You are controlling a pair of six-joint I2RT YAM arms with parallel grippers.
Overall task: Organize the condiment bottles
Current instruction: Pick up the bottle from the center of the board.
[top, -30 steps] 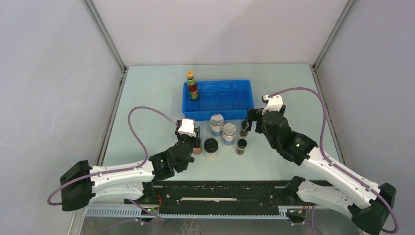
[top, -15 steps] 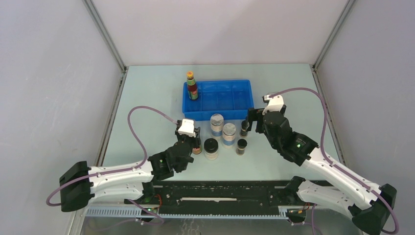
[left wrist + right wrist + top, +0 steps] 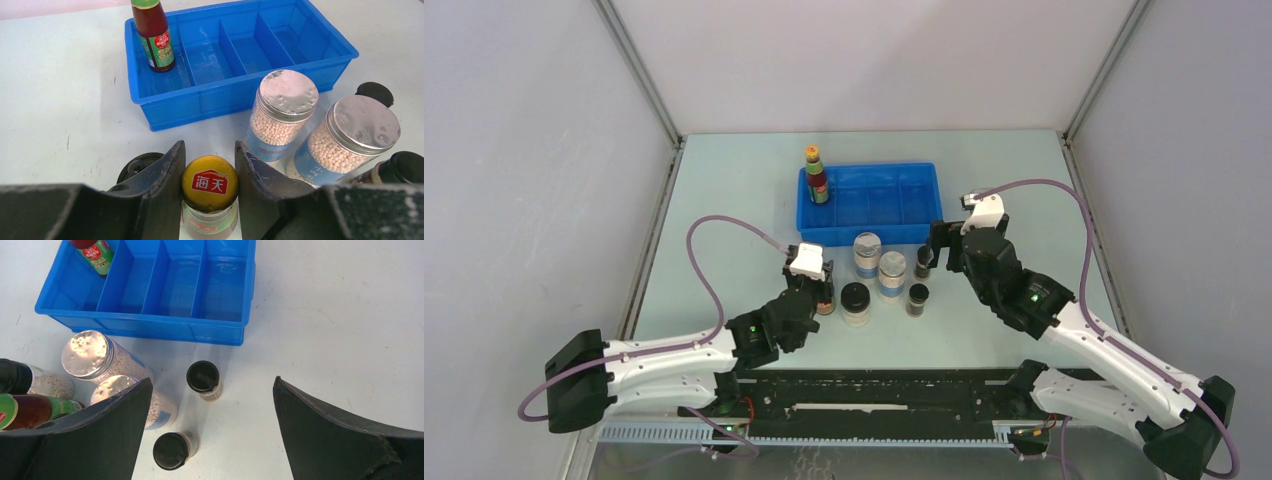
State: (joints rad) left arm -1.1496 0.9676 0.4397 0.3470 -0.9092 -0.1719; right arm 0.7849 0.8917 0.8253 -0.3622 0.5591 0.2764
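My left gripper (image 3: pixel 209 170) is shut on the yellow cap of a red-labelled bottle (image 3: pixel 209 184) that stands on the table; it also shows in the top view (image 3: pixel 824 298). The other red-labelled bottle (image 3: pixel 817 176) stands in the left compartment of the blue tray (image 3: pixel 924 170). Two silver-lidded jars (image 3: pixel 867 252) (image 3: pixel 891 272) and a black-lidded pale jar (image 3: pixel 855 302) stand right of my left gripper. My right gripper (image 3: pixel 212 381) is open wide above two tiny dark vials (image 3: pixel 202 377) (image 3: pixel 171 450). A black lid (image 3: pixel 137 164) shows beside my left finger.
The blue tray (image 3: pixel 150 97) has several compartments; all but the left one hold nothing. Grey walls close in the table on the left, right and back. The arms' cables loop over the table on both sides.
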